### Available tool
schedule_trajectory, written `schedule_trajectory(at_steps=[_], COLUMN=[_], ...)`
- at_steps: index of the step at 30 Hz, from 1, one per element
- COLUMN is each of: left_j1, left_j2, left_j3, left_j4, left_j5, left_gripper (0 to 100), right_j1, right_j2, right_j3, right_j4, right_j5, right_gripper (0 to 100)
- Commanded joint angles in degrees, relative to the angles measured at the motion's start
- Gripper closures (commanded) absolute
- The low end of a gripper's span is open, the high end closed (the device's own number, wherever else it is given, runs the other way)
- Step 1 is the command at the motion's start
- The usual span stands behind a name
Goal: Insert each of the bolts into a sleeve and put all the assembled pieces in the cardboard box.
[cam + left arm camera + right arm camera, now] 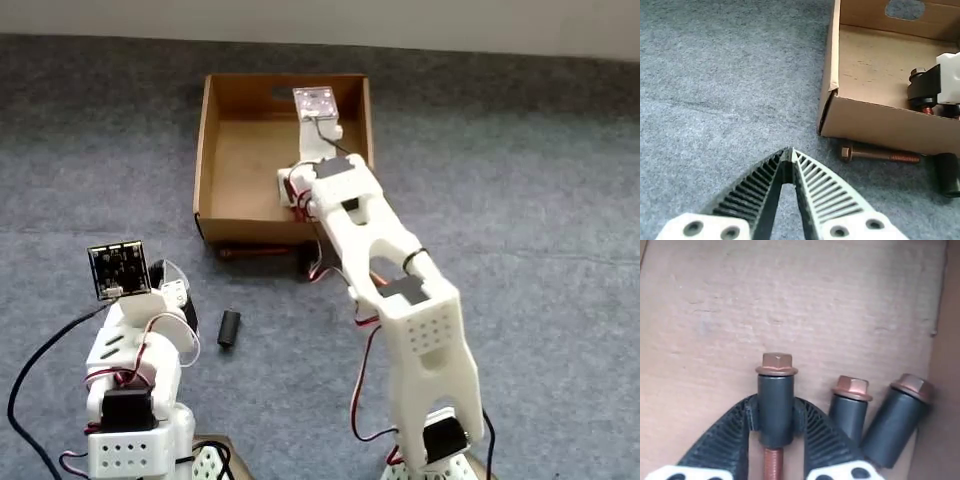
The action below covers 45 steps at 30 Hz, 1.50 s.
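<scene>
Grey carpeted counter [520, 200] is viewed steeply from above. Left wrist camera is aimed low across it toward the brown cardboard box [875, 125]. Right wrist camera is held close over the box floor; box is shared by all.

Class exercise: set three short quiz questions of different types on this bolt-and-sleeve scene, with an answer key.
1. True or false: the right gripper is shut on an assembled piece inside the cardboard box.
2. How many other assembled pieces lie in the box beside it? A one, B two, C four.
3. Fill in: the loose bolt lies ___ the box, close to its wall.
Key: 1 true; 2 B; 3 outside.
</scene>
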Motion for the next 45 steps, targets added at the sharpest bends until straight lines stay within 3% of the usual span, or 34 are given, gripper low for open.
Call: schedule_trajectory(at_steps=[1, 9, 14, 18, 25, 31, 39, 45], left_j1=[0.0, 0.0, 0.0, 0.0, 0.0, 0.0, 0.0, -0.1], left_j2=[-0.3, -0.3, -0.3, -0.3, -0.3, -0.3, -0.3, -0.3], left_j3=[-0.2, -0.2, -0.2, -0.2, -0.2, -0.2, -0.1, -0.1], left_j4=[-0.1, -0.1, -0.1, -0.1, -0.1, -0.1, -0.1, -0.1], left_j5=[-0.4, -0.4, -0.4, -0.4, -0.4, -0.4, -0.4, -0.4], left_gripper=[99, 99, 99, 99, 99, 99, 99, 99], right_j1=[2.7, 2.4, 2.3, 1.7, 1.5, 1.5, 1.6, 1.4], right_j2=[-0.6, -0.6, -0.7, -0.7, -0.7, -0.7, -0.1, 0.0], right_j3=[-2.9, -2.9, -2.9, -5.6, -21.8, -38.5, -69.1, -71.8], right_j4=[1.0, 1.7, 1.8, 3.2, 16.3, 34.9, 55.7, 56.0], right_j5=[0.6, 0.6, 0.6, 0.7, 0.7, 0.6, 0.8, 0.4], right_gripper=[99.2, 98.7, 87.8, 87.5, 87.5, 87.5, 89.8, 89.8])
